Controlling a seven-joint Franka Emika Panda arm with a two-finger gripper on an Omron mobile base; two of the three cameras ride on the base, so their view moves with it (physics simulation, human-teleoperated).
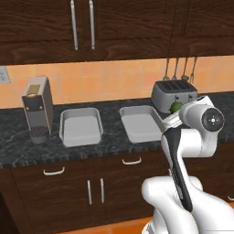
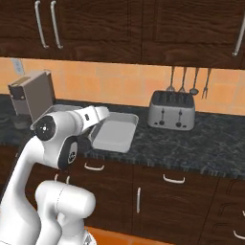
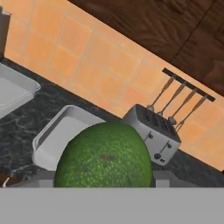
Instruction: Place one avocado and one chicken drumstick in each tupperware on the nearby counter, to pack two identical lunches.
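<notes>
A green avocado (image 3: 104,159) fills the lower middle of the hand view, and my gripper (image 3: 105,181) is shut on it, one finger on each side. From the left base view a sliver of the avocado (image 1: 175,107) shows behind the wrist, above the counter (image 1: 109,139) near the right tupperware (image 1: 140,122). The left tupperware (image 1: 81,125) lies beside it; both grey trays look empty. In the hand view the nearer tupperware (image 3: 61,135) lies below and left of the avocado, the other tupperware (image 3: 13,89) at the left edge. The chicken drumstick is out of view.
A silver toaster (image 1: 173,95) stands at the back right of the counter, with utensils (image 1: 180,68) hanging on the wall above it. A coffee machine (image 1: 37,107) stands at the left. Dark wall cabinets (image 1: 82,27) hang above, drawers with silver handles (image 1: 131,161) below.
</notes>
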